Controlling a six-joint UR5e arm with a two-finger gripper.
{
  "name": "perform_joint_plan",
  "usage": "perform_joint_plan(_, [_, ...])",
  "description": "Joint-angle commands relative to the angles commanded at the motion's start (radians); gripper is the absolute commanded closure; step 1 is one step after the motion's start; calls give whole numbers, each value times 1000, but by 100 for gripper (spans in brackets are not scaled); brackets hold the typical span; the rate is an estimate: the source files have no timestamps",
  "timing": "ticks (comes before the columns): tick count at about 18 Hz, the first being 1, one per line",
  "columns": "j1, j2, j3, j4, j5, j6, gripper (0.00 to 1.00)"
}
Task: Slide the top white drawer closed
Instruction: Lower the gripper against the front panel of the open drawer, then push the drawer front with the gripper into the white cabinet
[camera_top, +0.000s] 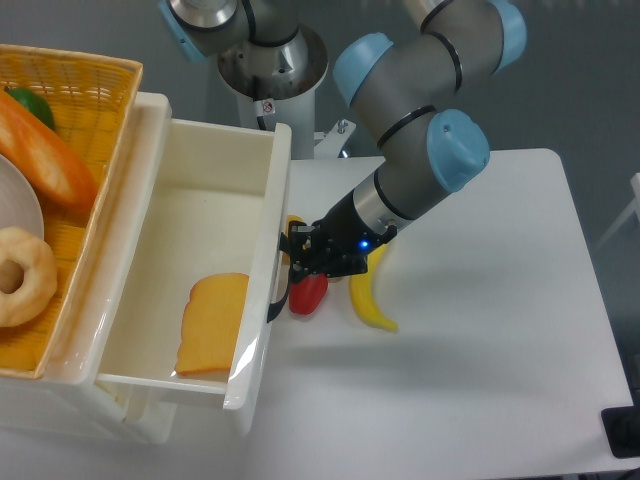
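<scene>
The top white drawer (190, 215) stands pulled far out of the white cabinet, with a slice of orange bread (212, 324) lying in it. A black curved handle (281, 278) sits on its front panel. My gripper (296, 252) is right at that handle, close against the drawer's front. Its fingers are dark and small here, so I cannot tell whether they are open or shut.
A red pepper (309, 291), a yellow banana (368, 300) and a yellow item (294, 226) lie on the table just in front of the drawer, under my wrist. A yellow wicker basket (95, 110) with bread, a doughnut and a plate sits on the cabinet top.
</scene>
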Motion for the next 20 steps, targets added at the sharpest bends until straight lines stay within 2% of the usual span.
perform_joint_plan(20, [-152,2,-9,28,0,-135,100])
